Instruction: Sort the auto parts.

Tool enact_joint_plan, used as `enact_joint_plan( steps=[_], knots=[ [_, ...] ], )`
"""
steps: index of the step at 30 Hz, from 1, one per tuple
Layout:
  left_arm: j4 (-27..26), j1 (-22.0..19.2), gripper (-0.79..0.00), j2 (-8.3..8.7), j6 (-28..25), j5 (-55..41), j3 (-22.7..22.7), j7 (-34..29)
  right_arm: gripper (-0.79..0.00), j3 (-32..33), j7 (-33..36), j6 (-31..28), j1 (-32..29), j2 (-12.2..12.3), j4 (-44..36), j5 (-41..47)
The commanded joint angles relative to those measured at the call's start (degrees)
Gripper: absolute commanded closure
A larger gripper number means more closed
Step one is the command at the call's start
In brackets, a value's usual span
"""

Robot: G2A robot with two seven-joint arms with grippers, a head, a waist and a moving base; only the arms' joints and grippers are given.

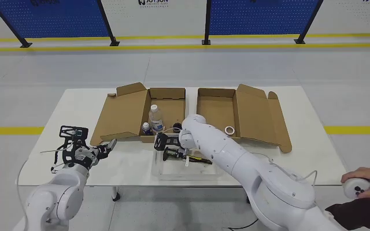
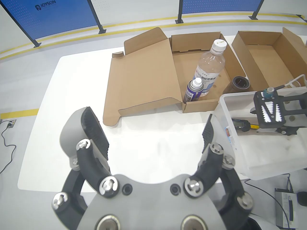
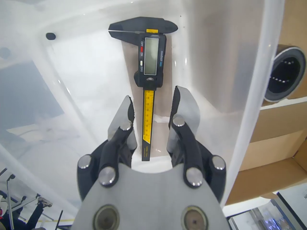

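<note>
My right gripper point(image 3: 153, 96) is still over the clear bin point(image 3: 260, 48), fingers partly spread above the yellow beam of the digital caliper point(image 3: 149, 56), which lies flat on the bin floor. They are still clear of it. My left gripper point(image 2: 148, 117) hangs wide open and empty over the white table point(image 2: 79, 92).

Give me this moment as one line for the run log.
right end effector: open, above digital caliper in clear bin | left end effector: open, over table beside bin | grasp: not yet closed
</note>
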Motion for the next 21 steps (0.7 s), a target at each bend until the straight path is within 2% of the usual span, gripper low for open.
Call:
enact_joint_plan(
  steps=[1,21],
  knots=[
    [0.0,0.0,-0.785,0.0,0.0,0.0,0.0,0.0,-0.363,0.1,-0.54,0.54,-0.14,-0.45,0.9,-0.11],
    [0.0,0.0,-0.785,0.0,0.0,0.0,0.0,0.0,-0.391,0.7,-5.01,-2.19,-0.34,-5.2,10.45,-1.5]
  ],
)
